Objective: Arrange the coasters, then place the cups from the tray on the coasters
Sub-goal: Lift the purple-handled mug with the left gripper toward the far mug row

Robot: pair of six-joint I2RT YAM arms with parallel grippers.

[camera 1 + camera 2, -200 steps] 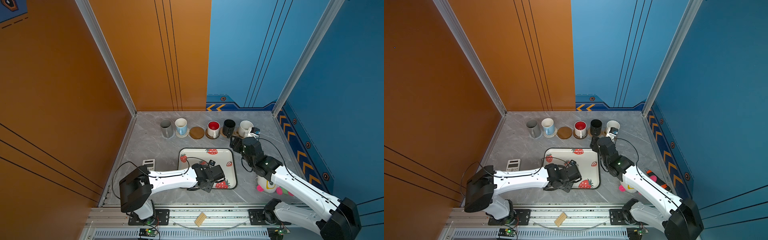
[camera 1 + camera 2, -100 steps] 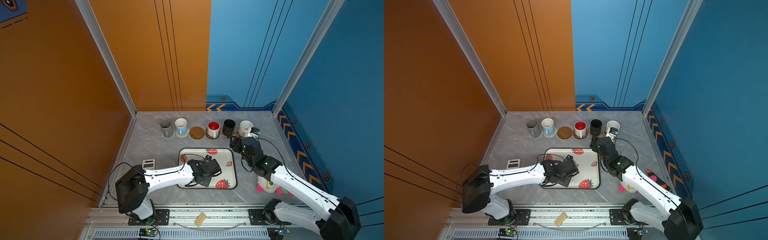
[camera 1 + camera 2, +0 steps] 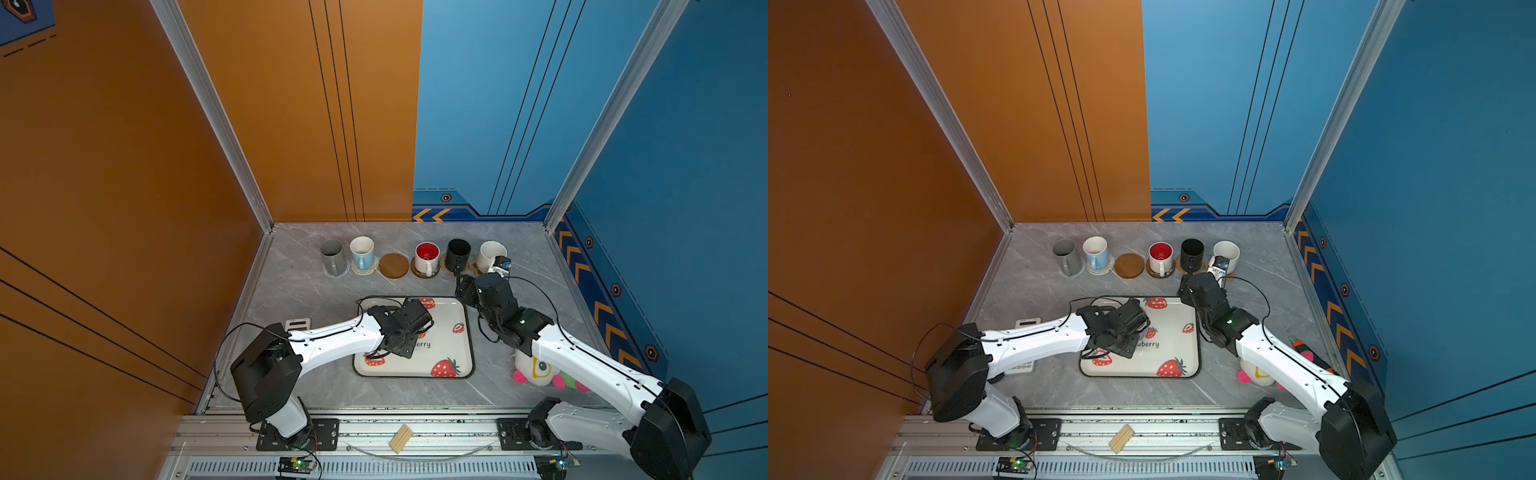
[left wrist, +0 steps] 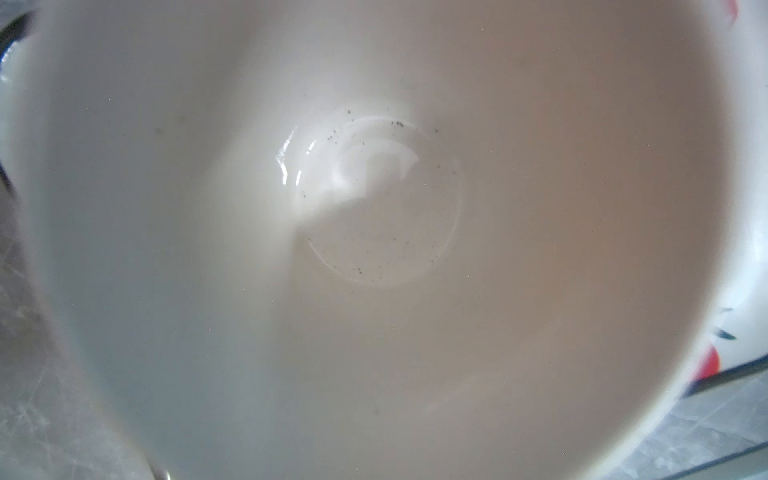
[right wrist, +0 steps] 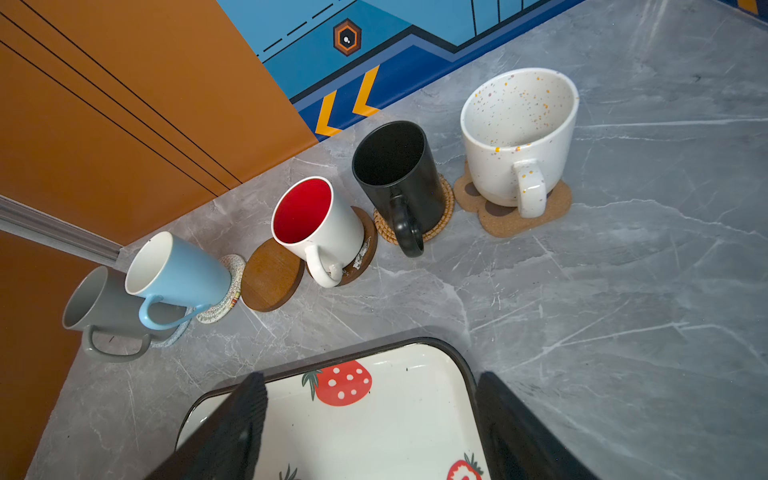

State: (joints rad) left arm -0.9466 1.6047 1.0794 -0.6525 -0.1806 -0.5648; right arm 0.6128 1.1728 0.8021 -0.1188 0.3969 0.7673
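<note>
While five mugs stand upright in a row along the far edge of the desk (image 3: 299, 291), the left gripper (image 3: 411, 332) hangs low over the middle of the strawberry tray (image 3: 446, 349), which lies at the desk's centre toward the near edge. From the left edge the row runs: grey mug (image 3: 332, 255) on a grey woven coaster (image 5: 174, 336), blue mug (image 3: 362, 253) on a cream woven coaster (image 5: 228, 291), a bare wooden disc (image 3: 394, 266), red-lined mug (image 3: 427, 257) on a second wooden disc (image 5: 365, 245), black mug (image 3: 458, 253) on a rattan coaster (image 5: 444, 208), and speckled mug (image 3: 490, 255) on a paw-print coaster (image 5: 511, 224). Their handles are turned toward the near edge.

The left wrist view is filled by the glossy white inside of a sixth mug (image 4: 374, 249), seen from close above its mouth, with slivers of tray and desk around it. Whether it rests on the tray I cannot tell. The left fingers are hidden in every view, so I cannot tell whether they are clenched on this mug.

The right gripper (image 5: 370, 386) hovers over the tray's far right corner, its fingers (image 5: 232, 428) released wide with nothing between them. A plush toy (image 3: 540, 370) lies by the desk's right edge, partly under the right arm.
</note>
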